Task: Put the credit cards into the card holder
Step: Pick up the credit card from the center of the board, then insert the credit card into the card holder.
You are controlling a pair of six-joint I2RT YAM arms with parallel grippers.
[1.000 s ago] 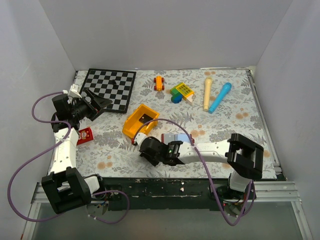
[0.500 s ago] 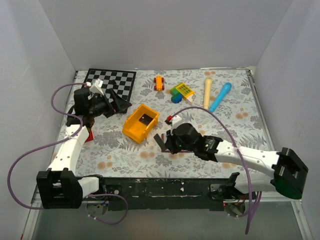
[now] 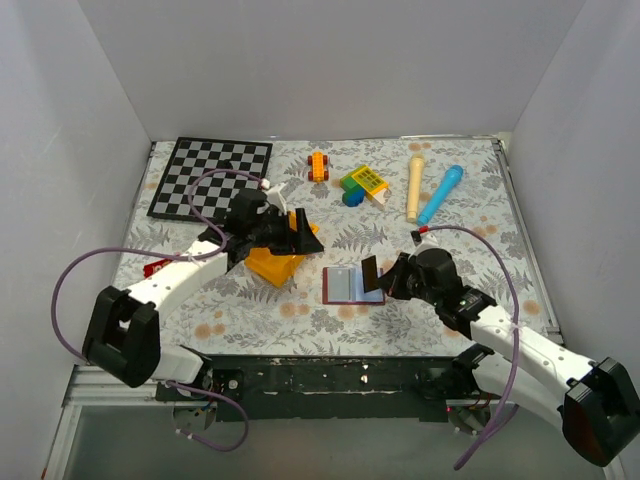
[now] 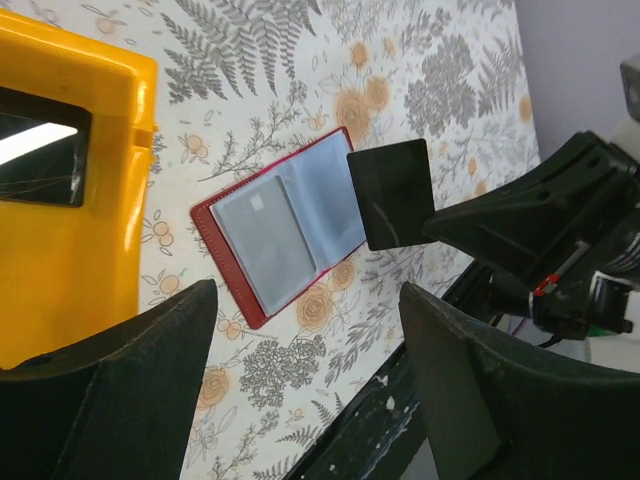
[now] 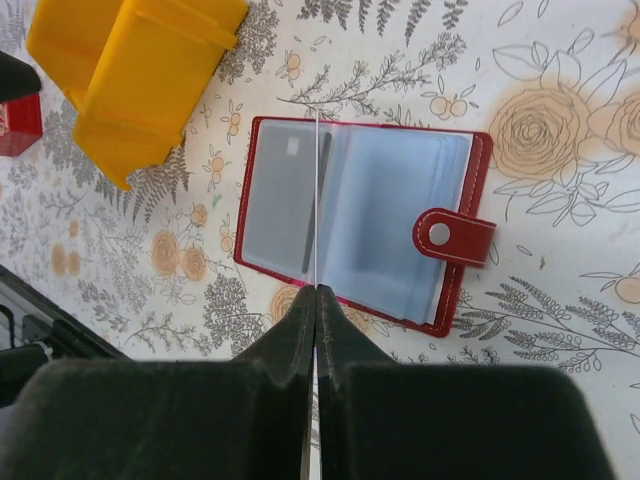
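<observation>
Currently R fingers pinch 1 card over open card holder; L fingers wide, by bin.

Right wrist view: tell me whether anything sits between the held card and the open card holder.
Nothing visible does. The right gripper pinches the black card edge-on over the card holder, which lies open, pockets exposed, snap tab flipped aside. The yellow bin stands off to one side.
</observation>
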